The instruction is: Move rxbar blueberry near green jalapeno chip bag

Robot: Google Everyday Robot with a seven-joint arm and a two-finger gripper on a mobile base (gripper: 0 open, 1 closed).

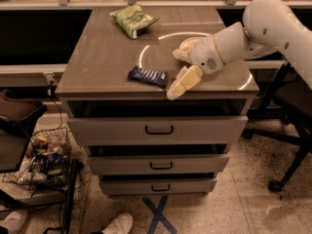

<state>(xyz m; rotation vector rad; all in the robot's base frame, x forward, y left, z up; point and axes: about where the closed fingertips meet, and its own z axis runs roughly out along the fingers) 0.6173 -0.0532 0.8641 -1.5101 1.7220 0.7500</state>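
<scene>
The rxbar blueberry (148, 76) is a dark blue bar with white lettering, lying flat near the front edge of the brown cabinet top (105, 57). The green jalapeno chip bag (133, 18) lies crinkled at the back of the top, left of centre, well apart from the bar. My gripper (178, 86) is cream-coloured, hangs from the white arm coming in from the right, and sits low just right of the bar at the front edge. It holds nothing that I can see.
A whitish round bowl (184, 49) shows partly behind the arm. The cabinet has three drawers (158, 129) below. A wire basket of clutter (41, 162) stands at the left on the floor, and an office chair base (287, 135) at the right.
</scene>
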